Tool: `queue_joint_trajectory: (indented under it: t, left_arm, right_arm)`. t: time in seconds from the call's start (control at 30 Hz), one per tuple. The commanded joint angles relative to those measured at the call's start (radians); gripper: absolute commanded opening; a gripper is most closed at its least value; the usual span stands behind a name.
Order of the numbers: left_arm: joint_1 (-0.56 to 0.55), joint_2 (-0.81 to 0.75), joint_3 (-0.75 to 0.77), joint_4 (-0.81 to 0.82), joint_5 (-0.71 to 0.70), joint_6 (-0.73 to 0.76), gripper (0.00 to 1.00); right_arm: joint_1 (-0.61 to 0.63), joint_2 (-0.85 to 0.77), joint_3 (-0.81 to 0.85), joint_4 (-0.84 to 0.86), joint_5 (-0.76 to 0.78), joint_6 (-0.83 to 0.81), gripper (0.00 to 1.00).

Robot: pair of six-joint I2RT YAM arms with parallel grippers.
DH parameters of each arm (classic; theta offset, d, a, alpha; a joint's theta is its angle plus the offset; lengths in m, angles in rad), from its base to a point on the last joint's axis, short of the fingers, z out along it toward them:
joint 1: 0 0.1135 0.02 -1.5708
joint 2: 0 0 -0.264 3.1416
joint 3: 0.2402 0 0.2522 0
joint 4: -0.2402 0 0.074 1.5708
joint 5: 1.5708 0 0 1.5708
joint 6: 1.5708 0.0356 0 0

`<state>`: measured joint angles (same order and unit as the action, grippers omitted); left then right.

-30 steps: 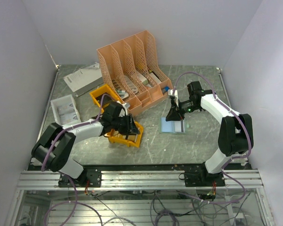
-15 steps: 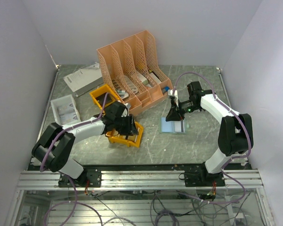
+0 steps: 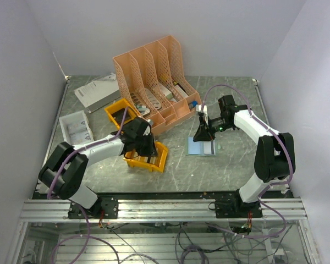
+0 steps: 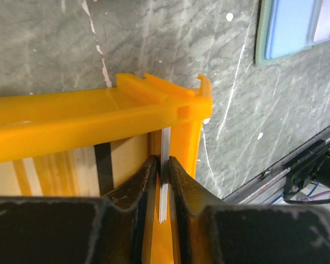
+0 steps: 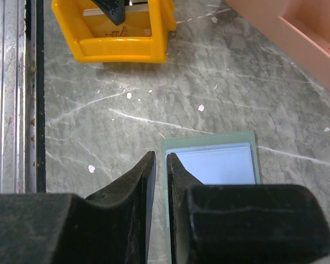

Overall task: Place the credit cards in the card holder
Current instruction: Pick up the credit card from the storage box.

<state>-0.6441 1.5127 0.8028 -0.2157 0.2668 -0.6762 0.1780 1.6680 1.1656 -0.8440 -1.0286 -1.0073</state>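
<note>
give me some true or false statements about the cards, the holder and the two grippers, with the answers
1. The left gripper pinches a thin stack of pale cards edge-on inside a yellow bin. True.
2. The card holder is folded shut. False: it lies open with its light blue inside facing up.
3. The right gripper hovers above the card holder's edge. True.
4. The card holder sits inside the yellow bin. False: it lies on the table, apart from the bin.
</note>
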Motion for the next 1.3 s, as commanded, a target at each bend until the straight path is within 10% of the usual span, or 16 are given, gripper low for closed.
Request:
queue_joint_trajectory:
  t: [0.0, 0.27, 0.43, 0.87, 1.27]
  left_arm:
    - [0.002, -0.004, 0.022, -0.049, -0.037, 0.017, 0.23]
    - [0.003, 0.031, 0.023, -0.001, 0.003, 0.005, 0.36]
    - [0.005, 0.029, 0.018, 0.032, 0.032, -0.011, 0.19]
    - [0.032, -0.026, -0.018, 0.079, 0.102, -0.046, 0.11]
    - [0.041, 0.045, -0.055, 0.187, 0.137, -0.077, 0.28]
  right_arm:
    - [-0.002, 0.014, 0.027, -0.022, -0.016, -0.014, 0.15]
    - [-0.001, 0.018, 0.028, -0.027, -0.030, -0.017, 0.15]
    - [0.000, 0.021, 0.026, -0.031, -0.033, -0.020, 0.15]
    - [0.000, 0.023, 0.029, -0.040, -0.034, -0.027, 0.15]
    - [0.000, 0.025, 0.028, -0.041, -0.033, -0.031, 0.15]
